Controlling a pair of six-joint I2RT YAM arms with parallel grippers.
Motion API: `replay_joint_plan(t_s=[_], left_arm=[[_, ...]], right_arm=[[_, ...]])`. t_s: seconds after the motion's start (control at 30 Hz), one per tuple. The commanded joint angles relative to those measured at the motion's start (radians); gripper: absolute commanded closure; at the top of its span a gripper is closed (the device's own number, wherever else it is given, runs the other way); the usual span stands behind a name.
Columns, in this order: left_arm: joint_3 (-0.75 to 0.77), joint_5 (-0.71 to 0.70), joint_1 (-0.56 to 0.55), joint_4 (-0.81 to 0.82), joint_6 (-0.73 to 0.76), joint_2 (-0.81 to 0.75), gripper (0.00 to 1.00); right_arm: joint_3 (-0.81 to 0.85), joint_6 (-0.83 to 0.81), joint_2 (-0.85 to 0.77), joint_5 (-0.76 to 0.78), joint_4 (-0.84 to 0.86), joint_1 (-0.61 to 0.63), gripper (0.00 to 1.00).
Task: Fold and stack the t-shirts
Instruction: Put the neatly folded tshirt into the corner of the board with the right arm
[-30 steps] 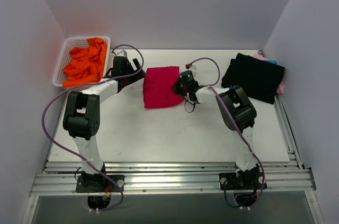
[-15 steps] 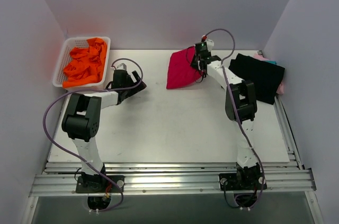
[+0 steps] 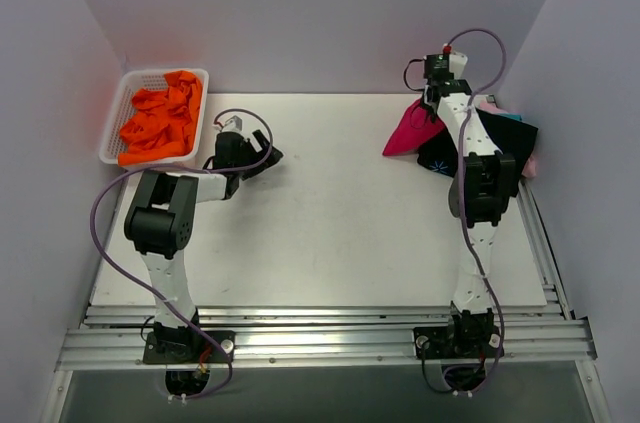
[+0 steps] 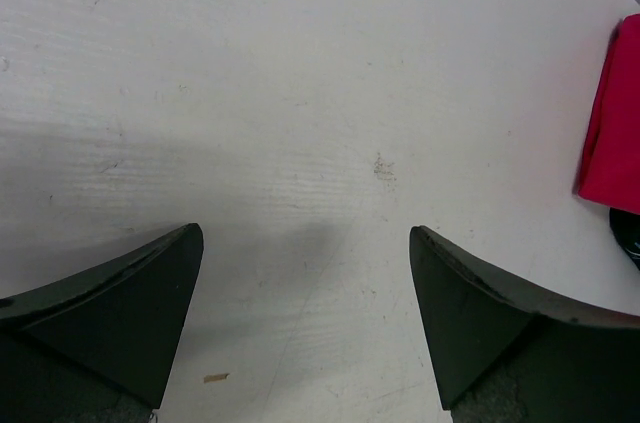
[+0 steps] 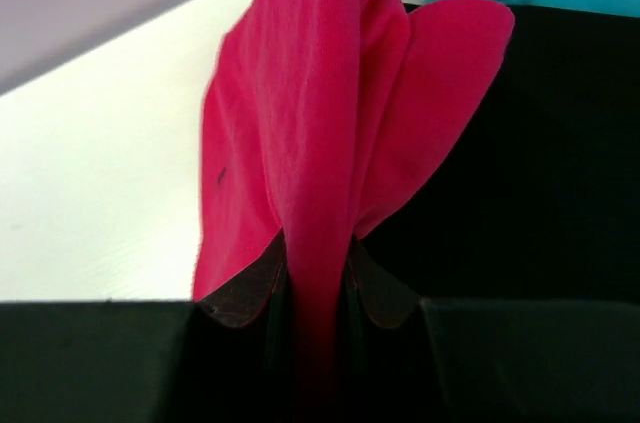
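One red tee (image 3: pixel 406 133) hangs pinched in right jaws over the black tee's (image 3: pixel 510 143) edge, worktop's (image 3: pixel 330 233) far right; left jaws gape empty. Likely stacking step: next, lower squarely, release.

The crimson tee (image 3: pixel 410 133) hangs bunched in long folds, pinched between my right fingers (image 5: pixel 245 295), at the left edge of the folded black tee (image 3: pixel 497 143). A teal tee (image 3: pixel 510 116) and a pink tee (image 3: pixel 529 165) peek out from beneath the black tee.
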Motion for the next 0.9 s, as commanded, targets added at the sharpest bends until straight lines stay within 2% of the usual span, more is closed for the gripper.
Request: replay_joint_plan(t_s=[0.0,0.17,0.33,0.63,0.73,0.77,0.8,0.83,0.87], left_arm=[[0.009,0.032,0.007,0.0,-0.002,0.05,0.05],[0.003,0.046,0.01,0.009,-0.004,0.059,0.05],[0.006,0.063,0.014,0.028,-0.01,0.076,0.05],[0.0,0.081,0.015,0.054,-0.01,0.099,0.05],[0.003,0.088,0.017,0.055,-0.012,0.104,0.05],[0.003,0.091,0.017,0.055,-0.01,0.104,0.05],[0.002,0.091,0.017,0.055,-0.01,0.101,0.05],[0.0,0.091,0.017,0.054,-0.01,0.096,0.05],[-0.001,0.092,0.017,0.055,-0.008,0.095,0.05]], right_arm=[[-0.036,-0.039,-0.083,0.078,-0.042,-0.039,1.0],[-0.101,-0.033,-0.155,0.115,-0.042,-0.091,1.0],[-0.234,-0.018,-0.267,0.101,0.005,-0.183,1.0],[-0.275,-0.001,-0.33,0.12,-0.004,-0.283,1.0],[-0.338,0.014,-0.336,0.117,0.013,-0.307,1.0],[-0.36,0.02,-0.335,0.124,0.019,-0.312,0.95],[-0.402,0.031,-0.326,0.15,0.019,-0.315,0.82],[-0.424,0.056,-0.321,0.155,0.025,-0.327,0.56],[-0.447,0.066,-0.313,0.155,0.028,-0.333,0.08]])
